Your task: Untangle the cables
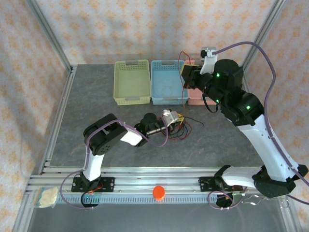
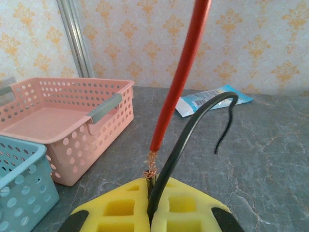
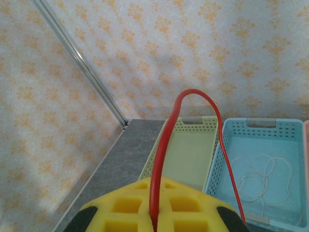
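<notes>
A tangle of red and black cables lies mid-table. My left gripper sits at its left edge. In the left wrist view the yellow jaws of the left gripper are shut on a black cable. A red cable rises beside it, its bare copper end touching the jaw tips. My right gripper is raised over the baskets. In its wrist view the right gripper is shut on a red cable that arches up and drops over the blue basket. A whitish cable lies coiled in that basket.
Three baskets stand in a row at the back: green, blue and pink. A plastic packet lies on the table to the right of the pink basket. An orange knob sits on the front rail.
</notes>
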`<state>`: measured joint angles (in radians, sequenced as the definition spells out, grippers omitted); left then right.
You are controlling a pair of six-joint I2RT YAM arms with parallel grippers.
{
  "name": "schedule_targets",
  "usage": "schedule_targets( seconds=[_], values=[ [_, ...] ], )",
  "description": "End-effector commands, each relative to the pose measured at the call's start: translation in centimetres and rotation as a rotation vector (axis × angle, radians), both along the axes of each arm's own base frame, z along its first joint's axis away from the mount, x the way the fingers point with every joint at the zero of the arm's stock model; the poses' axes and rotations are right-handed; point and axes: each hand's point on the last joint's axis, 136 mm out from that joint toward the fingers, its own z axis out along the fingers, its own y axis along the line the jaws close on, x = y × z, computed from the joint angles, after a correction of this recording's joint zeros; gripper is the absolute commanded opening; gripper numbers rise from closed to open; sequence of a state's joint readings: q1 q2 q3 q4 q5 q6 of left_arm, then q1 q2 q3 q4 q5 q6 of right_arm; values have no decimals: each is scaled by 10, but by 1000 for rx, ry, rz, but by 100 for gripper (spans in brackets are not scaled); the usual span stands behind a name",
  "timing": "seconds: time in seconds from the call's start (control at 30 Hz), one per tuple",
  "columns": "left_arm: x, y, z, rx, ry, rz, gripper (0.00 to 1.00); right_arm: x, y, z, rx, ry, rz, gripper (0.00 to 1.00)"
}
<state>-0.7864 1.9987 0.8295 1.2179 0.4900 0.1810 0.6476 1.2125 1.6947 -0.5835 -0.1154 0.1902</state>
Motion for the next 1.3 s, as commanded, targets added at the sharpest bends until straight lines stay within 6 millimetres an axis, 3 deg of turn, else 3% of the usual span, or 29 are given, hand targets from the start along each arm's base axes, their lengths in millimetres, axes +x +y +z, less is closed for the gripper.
schedule_targets(
  seconds=[0.0,0.33,0.43,0.47,0.5,0.57,0.63,0.83,0.9,1.07,1.27],
  values=[
    [-5,2,13,-29,-21,-7,0,-7,-8,23,31,-52,-13,0],
    [-18,16,-15,52,18,28,0,-9,-27,60,1,-139,-88,0],
    [-20,19,-19,71,41,47,0,-4,-33,59,-29,-138,-132,0],
    [-19,21,-22,79,59,58,9,0,-36,55,-40,-128,-158,0],
    [-19,23,-10,62,58,70,21,4,-38,52,-48,-116,-183,0],
    [-19,29,-2,41,91,108,54,13,-44,39,-72,-78,-243,0],
    [-18,35,3,38,139,144,67,23,-49,25,-100,-44,-306,0],
    [-32,60,1,74,309,216,91,56,-60,-8,-141,53,-389,0],
    [-36,67,-1,86,378,242,99,69,-67,-19,-144,86,-410,0],
    [-25,91,4,110,520,415,100,103,-79,-45,-144,146,-423,0],
    [14,111,36,22,693,566,99,149,-95,-66,-164,175,-452,0]
  ],
)
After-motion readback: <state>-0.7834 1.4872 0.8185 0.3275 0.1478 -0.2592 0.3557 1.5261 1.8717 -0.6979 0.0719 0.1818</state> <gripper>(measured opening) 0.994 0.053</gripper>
